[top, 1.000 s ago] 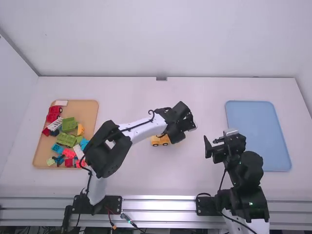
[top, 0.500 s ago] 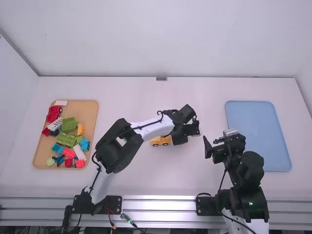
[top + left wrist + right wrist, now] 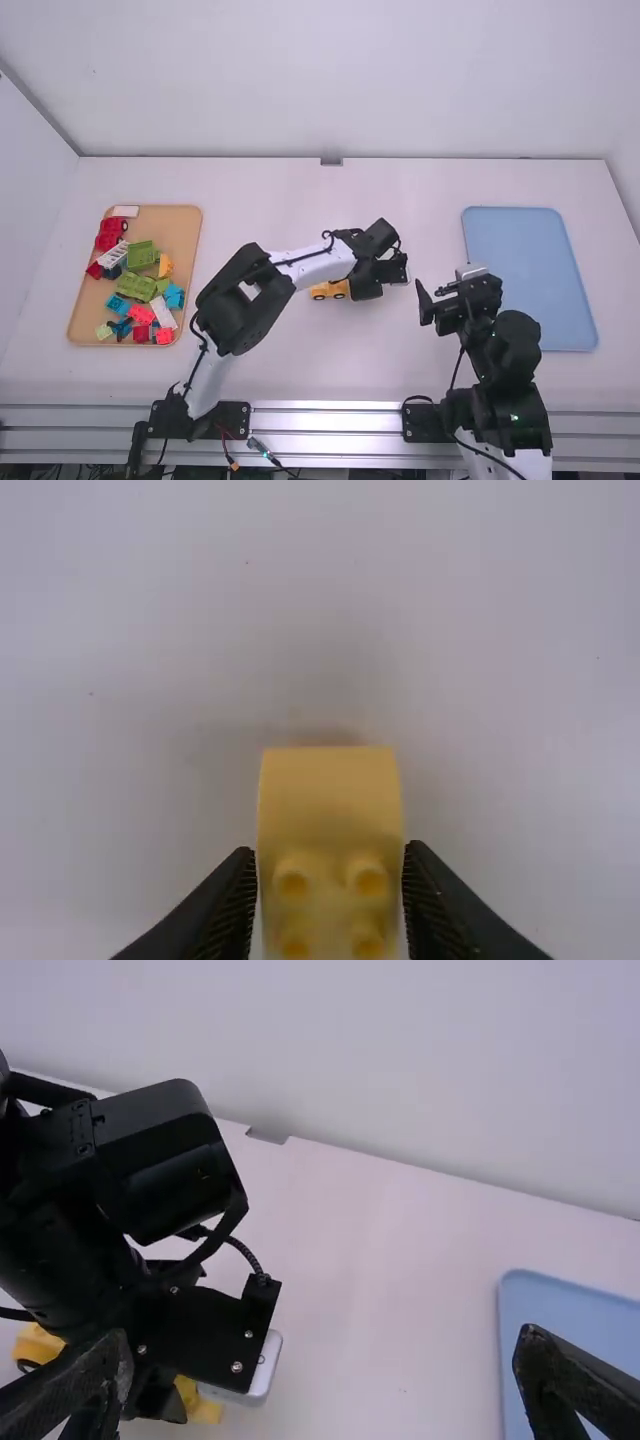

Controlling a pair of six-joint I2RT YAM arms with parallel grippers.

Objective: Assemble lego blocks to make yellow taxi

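Partly smooth, studded yellow block [image 3: 330, 805]

1. In the high view, 1 end of the yellow vehicle [image 3: 322, 291] is hidden by the left gripper [image 3: 366, 284].
2. In the left wrist view, the yellow block [image 3: 330, 805] is cut off by the bottom edge; 4 studs [image 3: 367, 880] are blurred.
3. In the right wrist view, the blue tray [image 3: 560, 1310] is cut off.
4. Some loose blocks [image 3: 130, 283] are partly covered by others.

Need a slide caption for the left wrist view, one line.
Left gripper opening around a studded yellow block on the white table.
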